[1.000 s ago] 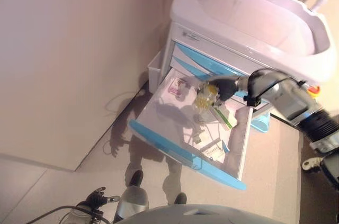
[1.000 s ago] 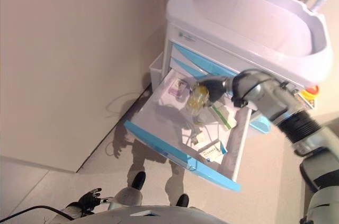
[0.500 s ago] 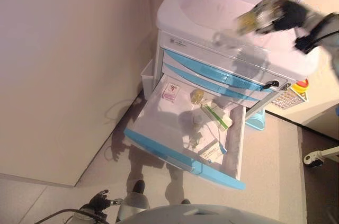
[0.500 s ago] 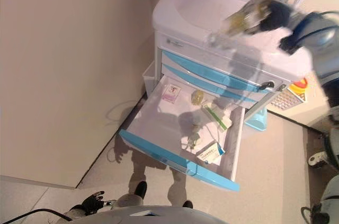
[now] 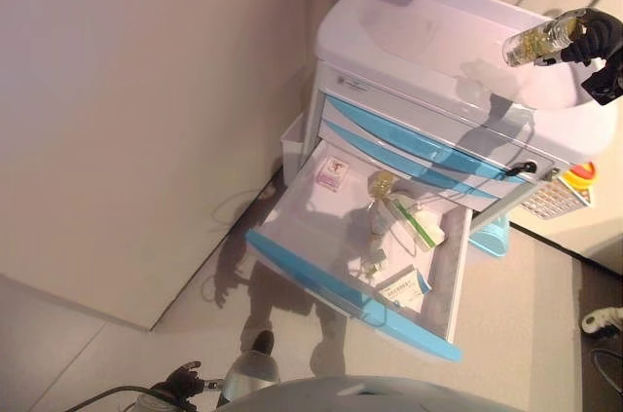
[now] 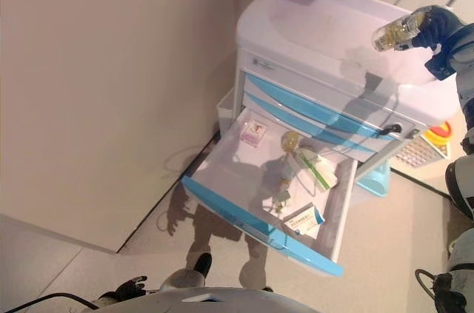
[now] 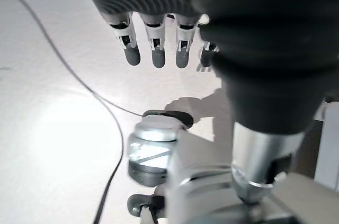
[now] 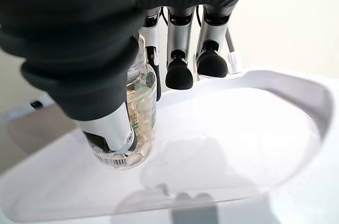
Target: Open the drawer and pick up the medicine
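— Where is your right hand (image 6: 437, 26) holding the medicine?
— Its fingers (image 8: 178, 73) are curling round the clear, yellowish medicine bottle (image 8: 135, 123), above the white cart top (image 5: 458, 37).
— And your left hand (image 7: 159, 33)?
— It's hanging with fingers relaxed, holding nothing; the pale, blue-fronted drawer (image 5: 302, 227) is standing open.

A white drawer (image 5: 321, 237) with a blue front stands pulled fully open from the cart, small boxes and packets lying inside. The medicine (image 5: 531, 42), a clear bottle of yellowish capsules, is held tilted on its side above the cart's right edge.

Head stereo pair looks down, shares open drawer (image 5: 331, 237); wrist cams v. close
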